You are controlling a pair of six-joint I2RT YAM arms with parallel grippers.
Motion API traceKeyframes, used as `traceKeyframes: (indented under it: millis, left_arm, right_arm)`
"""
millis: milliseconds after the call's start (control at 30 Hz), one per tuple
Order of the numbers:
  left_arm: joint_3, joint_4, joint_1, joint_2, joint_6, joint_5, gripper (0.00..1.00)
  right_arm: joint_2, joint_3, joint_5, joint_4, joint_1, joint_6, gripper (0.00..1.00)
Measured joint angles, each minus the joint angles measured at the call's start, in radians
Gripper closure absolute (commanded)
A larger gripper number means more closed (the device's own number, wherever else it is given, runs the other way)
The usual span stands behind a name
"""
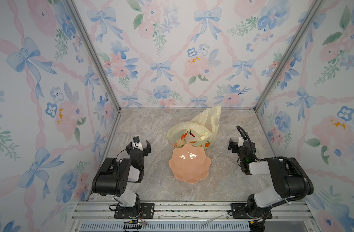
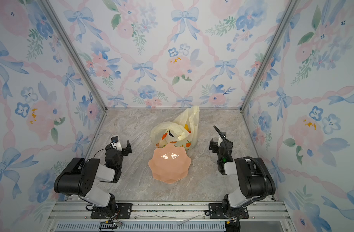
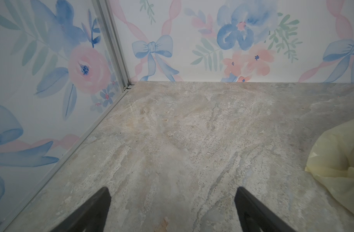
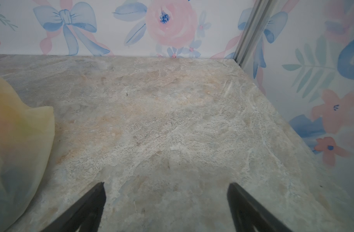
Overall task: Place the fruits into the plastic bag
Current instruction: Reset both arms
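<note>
A: In both top views, how far along is the task?
B: I judge it finished, or nearly. No loose fruit lies on the tabletop, and the pink bowl is empty. The plastic bag sits in the middle, toward the back wall, just behind the bowl. In a top view something yellow and orange, I think the fruits, shows inside its mouth. How many there are, I cannot tell.
A: And the pincers?
B: The left pincer and the right pincer stand at the two sides, well apart from the bag. Both are spread and hold nothing.
A: Which way does the bag point?
B: Its mouth opens upward and a little toward the bowl. Its long axis runs from the bowl side to the back wall, slanting to the robot's right, where one flap stands up.
A: The left wrist view?
B: The left pincer is spread over bare tabletop. Only an edge of the bag shows.
A: The right wrist view?
B: The right pincer is spread and empty. The bag's side shows a yellow-green tint through the plastic. What is left, I think, is only to check that nothing hides behind the bag.
</note>
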Motion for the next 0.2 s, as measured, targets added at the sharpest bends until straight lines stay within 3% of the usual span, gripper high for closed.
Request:
traceKeyframes:
  millis: [200]
  left_arm:
    - [0.000,0.002,0.000,0.000,0.000,0.000,0.02]
  right_arm:
    - [0.000,0.003,-0.008,-0.008,-0.002,0.003,0.04]
